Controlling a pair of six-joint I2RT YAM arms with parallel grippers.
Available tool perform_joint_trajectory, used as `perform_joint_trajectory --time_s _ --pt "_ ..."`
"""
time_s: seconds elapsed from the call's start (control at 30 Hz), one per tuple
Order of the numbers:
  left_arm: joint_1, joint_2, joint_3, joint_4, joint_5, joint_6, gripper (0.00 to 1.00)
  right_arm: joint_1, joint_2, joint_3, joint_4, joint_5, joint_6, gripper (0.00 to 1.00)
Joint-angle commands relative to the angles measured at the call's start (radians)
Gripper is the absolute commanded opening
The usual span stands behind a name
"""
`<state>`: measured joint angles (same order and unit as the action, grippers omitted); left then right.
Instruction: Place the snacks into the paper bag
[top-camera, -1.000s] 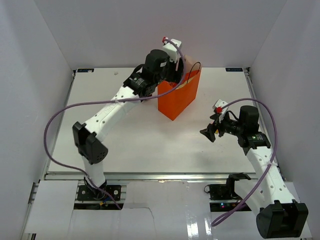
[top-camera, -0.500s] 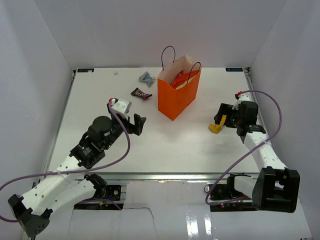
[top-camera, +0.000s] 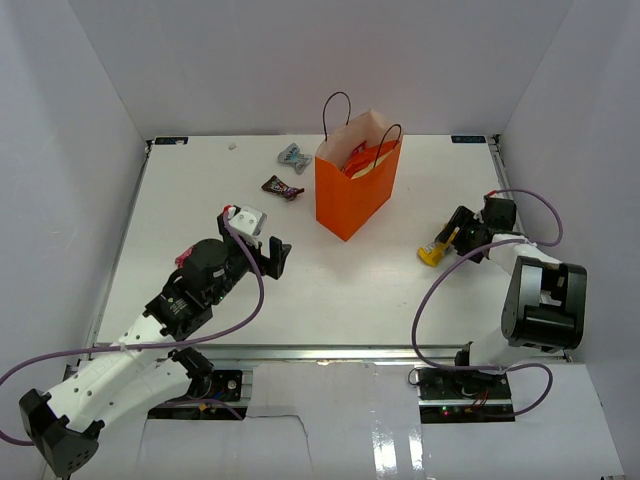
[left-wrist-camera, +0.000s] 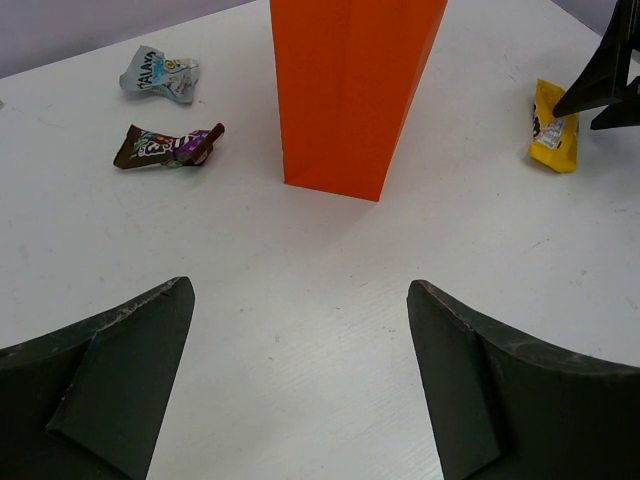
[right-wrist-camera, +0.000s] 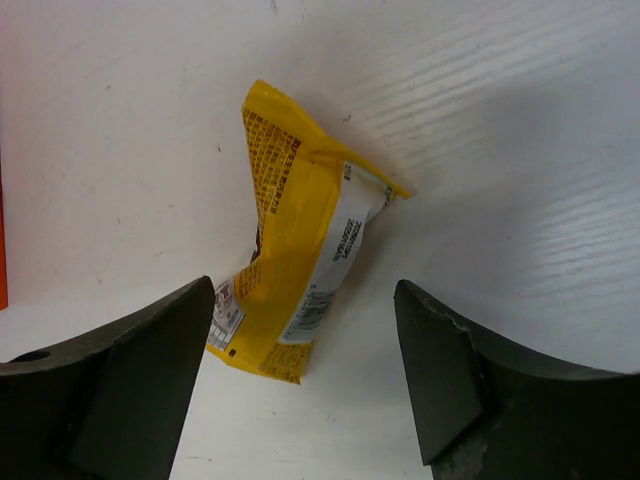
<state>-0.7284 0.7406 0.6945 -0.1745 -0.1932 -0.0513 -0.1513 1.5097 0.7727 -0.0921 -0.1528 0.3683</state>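
The paper bag (top-camera: 350, 205) appears partly filled. Outstanding — yellow packet (right-wrist-camera: 300, 230) between the right gripper's (right-wrist-camera: 300, 300) parted jaws; brown candy bar (left-wrist-camera: 165, 147) and silvery-blue wrapper (left-wrist-camera: 158, 75) ahead-left of the wide, empty left gripper (left-wrist-camera: 300, 300).

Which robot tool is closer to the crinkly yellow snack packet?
The right. The right tool hangs just over the yellow snack packet, jaws open either side. The left tool sits far off, past the upright orange paper bag.
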Motion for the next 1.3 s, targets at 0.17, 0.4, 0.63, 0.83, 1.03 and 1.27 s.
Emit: perform_joint_trajectory --time_s 0.17,0.4,0.63,0.83,1.03,1.27 --pt "0.003 0.013 0.005 0.020 0.000 0.002 0.98 -0.016 0.138 0.083 0.065 -0.102 0.078 0.73" --pt "0.012 0.017 0.003 0.023 -0.003 0.005 0.98 -0.062 0.170 0.079 0.066 -0.163 0.086 0.50" --pt "0.018 0.017 0.000 0.023 -0.008 0.007 0.98 -0.074 0.107 0.071 0.080 -0.237 0.063 0.33" --pt "0.018 0.017 -0.003 0.024 -0.011 0.007 0.98 -0.074 -0.094 0.094 0.143 -0.339 -0.051 0.22" --pt "0.020 0.019 -0.004 0.023 -0.017 0.010 0.98 -0.032 -0.290 0.215 0.183 -0.665 -0.355 0.20" --pt "0.020 0.022 -0.012 0.029 -0.041 0.016 0.98 0.217 -0.252 0.617 0.040 -0.489 -0.647 0.20"
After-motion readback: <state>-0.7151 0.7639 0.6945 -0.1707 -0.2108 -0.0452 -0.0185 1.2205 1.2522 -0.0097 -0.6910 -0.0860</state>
